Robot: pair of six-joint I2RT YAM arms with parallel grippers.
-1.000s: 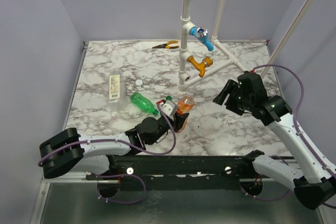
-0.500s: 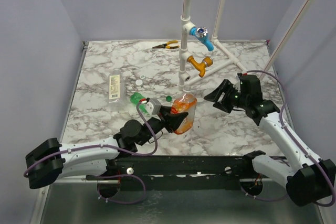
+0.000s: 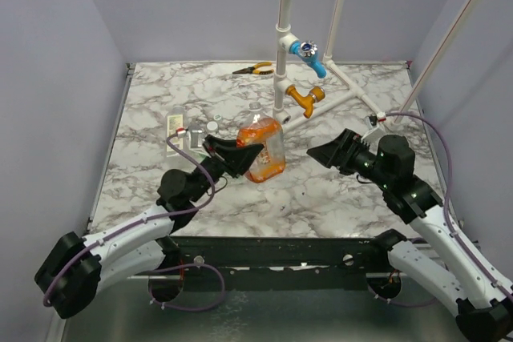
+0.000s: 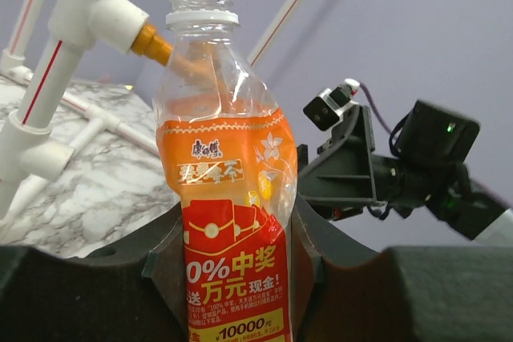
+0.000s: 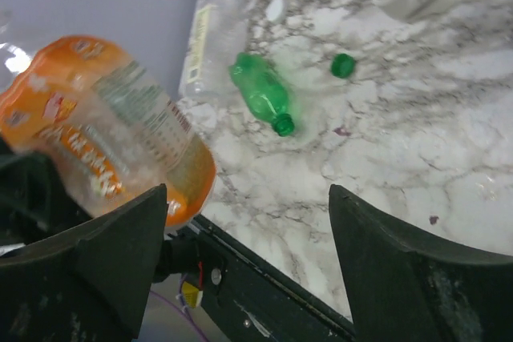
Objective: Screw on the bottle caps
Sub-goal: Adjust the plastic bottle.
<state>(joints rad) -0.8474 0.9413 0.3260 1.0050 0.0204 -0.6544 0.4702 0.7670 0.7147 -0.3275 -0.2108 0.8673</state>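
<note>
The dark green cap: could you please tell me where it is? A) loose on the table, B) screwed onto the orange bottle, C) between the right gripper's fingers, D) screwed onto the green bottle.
A: the right wrist view shows the dark green cap lying loose on the table, apart from the green bottle.

A marble-patterned surface (image 3: 337, 198) carries a white pipe frame (image 3: 280, 78) standing upright toward the back. A blue tap handle (image 3: 309, 52) sits on the frame above an orange tap handle (image 3: 307, 99). Yellow-handled pliers (image 3: 253, 70) lie near the back edge, left of the frame.
</note>
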